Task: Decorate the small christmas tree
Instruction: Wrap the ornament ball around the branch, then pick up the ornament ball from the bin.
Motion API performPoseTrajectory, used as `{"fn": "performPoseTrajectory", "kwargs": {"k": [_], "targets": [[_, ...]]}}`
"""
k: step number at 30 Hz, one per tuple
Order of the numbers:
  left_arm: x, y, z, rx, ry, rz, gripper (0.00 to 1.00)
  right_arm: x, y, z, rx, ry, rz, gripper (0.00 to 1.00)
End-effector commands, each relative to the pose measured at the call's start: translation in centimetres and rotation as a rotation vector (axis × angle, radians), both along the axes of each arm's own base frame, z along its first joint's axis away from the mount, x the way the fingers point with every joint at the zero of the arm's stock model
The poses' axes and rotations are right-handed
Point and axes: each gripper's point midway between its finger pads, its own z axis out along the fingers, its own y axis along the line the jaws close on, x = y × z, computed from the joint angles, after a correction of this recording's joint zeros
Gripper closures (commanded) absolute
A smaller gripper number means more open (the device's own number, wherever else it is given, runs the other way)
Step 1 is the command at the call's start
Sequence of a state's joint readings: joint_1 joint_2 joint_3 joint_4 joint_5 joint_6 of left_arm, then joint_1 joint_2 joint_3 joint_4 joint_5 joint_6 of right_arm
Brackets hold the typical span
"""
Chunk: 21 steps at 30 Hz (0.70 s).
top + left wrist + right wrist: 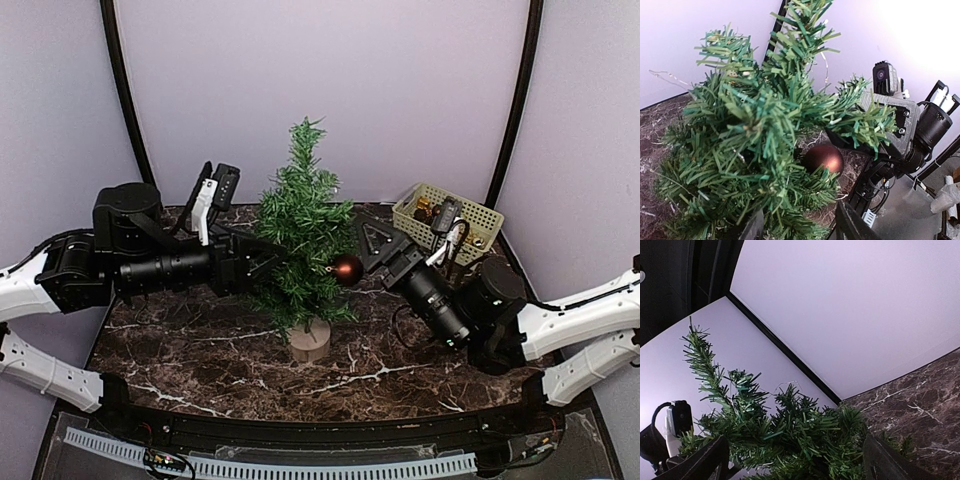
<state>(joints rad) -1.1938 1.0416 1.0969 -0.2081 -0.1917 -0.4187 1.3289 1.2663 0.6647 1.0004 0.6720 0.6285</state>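
Observation:
The small christmas tree (300, 225) stands mid-table on its pale wooden stump (309, 340). A dark red ball ornament (347, 269) hangs on a right-hand branch, free of both grippers. My left gripper (272, 262) reaches into the foliage from the left. In the left wrist view its jaws are apart around the lower branches of the tree (755, 145), with the ball (823, 158) just beyond them. My right gripper (367, 248) sits just right of the ball, open wide. In the right wrist view the tree (790, 435) fills the gap between its fingers (705, 462).
A pale slotted basket (480, 213) with more ornaments sits at the back right, behind the right arm. The dark marble table (200, 350) ends at a black front rail. White curved walls with black ribs (125, 90) close the back.

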Motion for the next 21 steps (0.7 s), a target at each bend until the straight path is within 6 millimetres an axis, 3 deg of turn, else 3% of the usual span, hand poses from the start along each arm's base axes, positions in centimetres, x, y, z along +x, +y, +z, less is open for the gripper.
{"fn": "performPoseTrajectory", "kwargs": {"k": [1, 5, 9, 13, 17, 21], "targets": [[0.0, 1.7, -0.3, 0.044, 0.025, 0.035, 0.44, 0.5, -1.7, 0.4, -0.138, -0.004, -0.090, 0.05], [0.2, 3.6, 0.6, 0.058, 0.021, 0.087, 0.31, 1.6, -3.8, 0.1, -0.350, 0.037, -0.180, 0.05], [0.8, 5.6, 1.1, 0.079, 0.059, 0.124, 0.27, 3.1, -7.3, 0.0, -0.526, 0.097, -0.224, 0.05], [1.9, 8.0, 1.3, 0.077, 0.099, 0.161, 0.27, 4.8, -12.2, -0.1, -0.659, 0.175, -0.303, 0.05], [3.4, 9.2, 0.2, 0.101, 0.155, 0.145, 0.27, 7.3, -15.9, 0.7, -0.742, 0.238, -0.356, 0.05], [6.3, 11.0, -1.7, 0.154, 0.192, 0.184, 0.28, 10.9, -18.4, -0.4, -0.814, 0.315, -0.390, 0.06]]}}
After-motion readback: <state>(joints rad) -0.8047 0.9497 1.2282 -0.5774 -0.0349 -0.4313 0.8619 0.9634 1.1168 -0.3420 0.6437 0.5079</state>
